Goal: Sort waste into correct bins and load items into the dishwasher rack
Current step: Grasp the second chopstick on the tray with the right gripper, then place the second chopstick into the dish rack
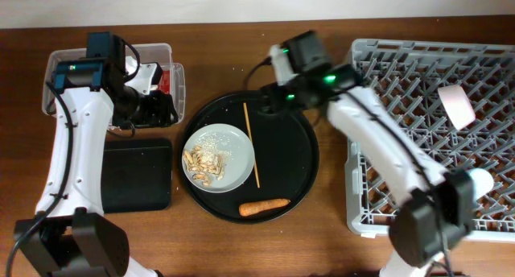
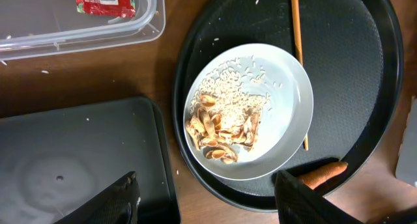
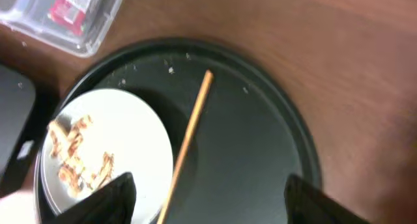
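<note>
Counts, overhead view unless noted:

- Dishwasher rack [image 1: 434, 45]: one, right of frame.
- Cups in the rack: two. One white-pinkish cup [image 1: 456, 105] upper right, one light-blue cup [image 1: 480, 180] below it.
- Round black tray [image 1: 294, 160]: one, centre.
- Plate [image 1: 237, 152]: one, on the left half of the round tray.
- Wooden stick [image 1: 251, 144]: one seen, just right of the plate.
- Carrot [image 1: 264, 205]: one, lower edge of the round tray.
- Peanut shells [image 2: 218, 129]: one heap on the plate, too tangled for an exact count.
- Rice crumbs [image 2: 231, 81]: many, uncountable.
- Bins: two. One clear tub [image 1: 153, 46] upper left, one black rectangular tray [image 1: 137, 176] below it.
- Red wrapper [image 2: 104, 1]: one, in the tub.
</note>
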